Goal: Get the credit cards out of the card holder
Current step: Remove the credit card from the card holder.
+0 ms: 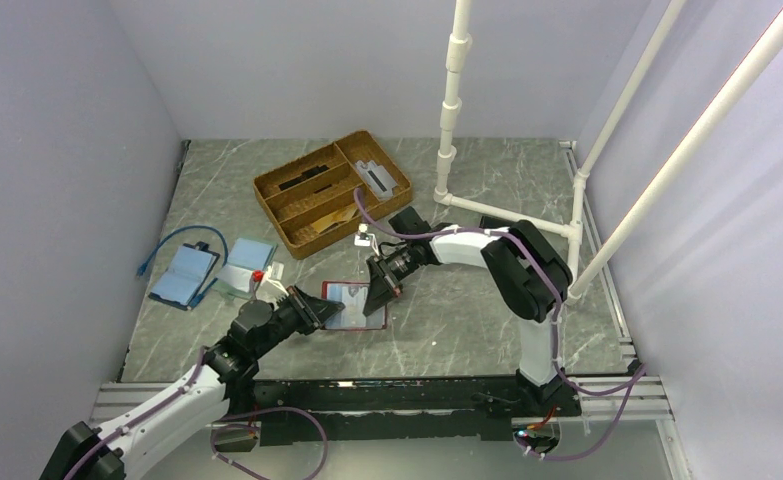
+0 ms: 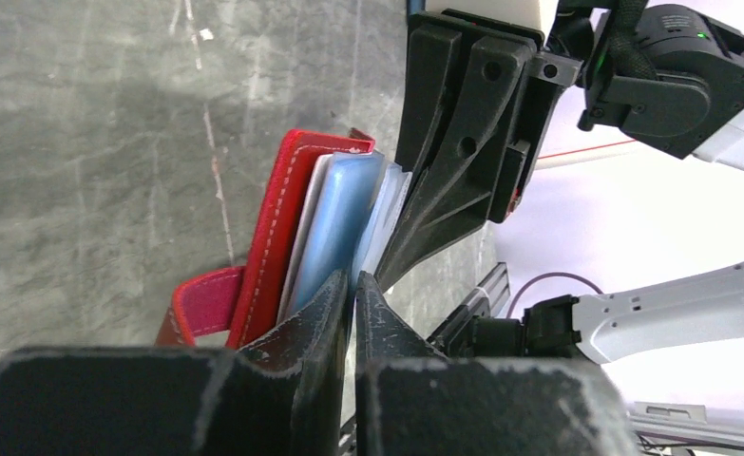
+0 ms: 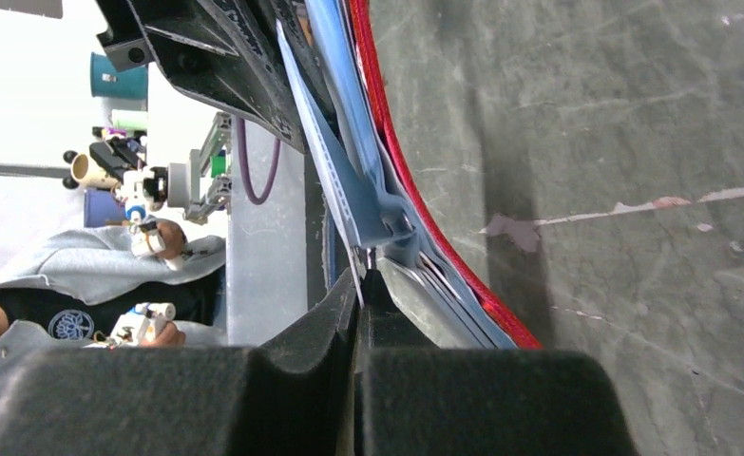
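The red card holder (image 1: pixel 359 322) hangs open between my two grippers, just above the table. In the left wrist view its red cover (image 2: pixel 277 218) stands on edge, with pale-blue leaves (image 2: pixel 341 214) beside it. My left gripper (image 1: pixel 317 310) (image 2: pixel 352 287) is shut on the edge of one pale-blue inner leaf. My right gripper (image 1: pixel 377 298) (image 3: pixel 361 278) comes from the opposite side and is shut on a thin pale-blue sheet (image 3: pixel 322 157) next to the red cover (image 3: pixel 401 180). Whether that sheet is a credit card or a pocket leaf is not clear.
A wicker tray (image 1: pixel 332 190) with compartments sits behind the holder. A light-blue booklet case (image 1: pixel 184 275) with a blue cable and a few pale cards (image 1: pixel 243 268) lie at the left. A white pipe frame (image 1: pixel 451 120) stands at the back right.
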Robot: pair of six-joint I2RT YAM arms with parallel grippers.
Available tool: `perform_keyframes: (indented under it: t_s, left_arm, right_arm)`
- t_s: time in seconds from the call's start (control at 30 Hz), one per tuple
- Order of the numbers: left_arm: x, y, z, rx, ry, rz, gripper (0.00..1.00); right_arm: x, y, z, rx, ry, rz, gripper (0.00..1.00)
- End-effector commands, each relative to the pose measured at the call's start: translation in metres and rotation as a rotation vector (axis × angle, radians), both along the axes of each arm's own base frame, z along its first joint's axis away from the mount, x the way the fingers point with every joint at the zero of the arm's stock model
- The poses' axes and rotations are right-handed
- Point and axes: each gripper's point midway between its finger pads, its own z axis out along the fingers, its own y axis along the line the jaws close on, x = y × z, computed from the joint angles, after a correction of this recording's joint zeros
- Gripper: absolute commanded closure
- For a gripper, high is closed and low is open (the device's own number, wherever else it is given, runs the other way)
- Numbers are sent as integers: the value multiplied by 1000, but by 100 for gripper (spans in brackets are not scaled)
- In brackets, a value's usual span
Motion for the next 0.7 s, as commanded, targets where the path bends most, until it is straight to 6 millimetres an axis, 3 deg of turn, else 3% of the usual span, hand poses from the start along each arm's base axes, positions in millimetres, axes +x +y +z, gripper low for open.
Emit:
perform_keyframes:
  t_s: [0.0, 0.17, 0.43, 0.67]
  left_arm:
    - [-3, 4, -19, 37, 18, -11, 89]
    - [-3, 8, -35, 91, 58, -1, 89]
    - [-5, 28, -67, 204, 170, 65, 100]
    - [0, 26, -53, 218, 138, 53, 100]
  right_arm:
    - [11, 1, -14, -31, -36, -12, 100]
    - [14, -2, -31, -78, -42, -18, 100]
    - [25, -10, -47, -146, -67, -49, 100]
    - [34, -17, -51, -185, -103, -67, 100]
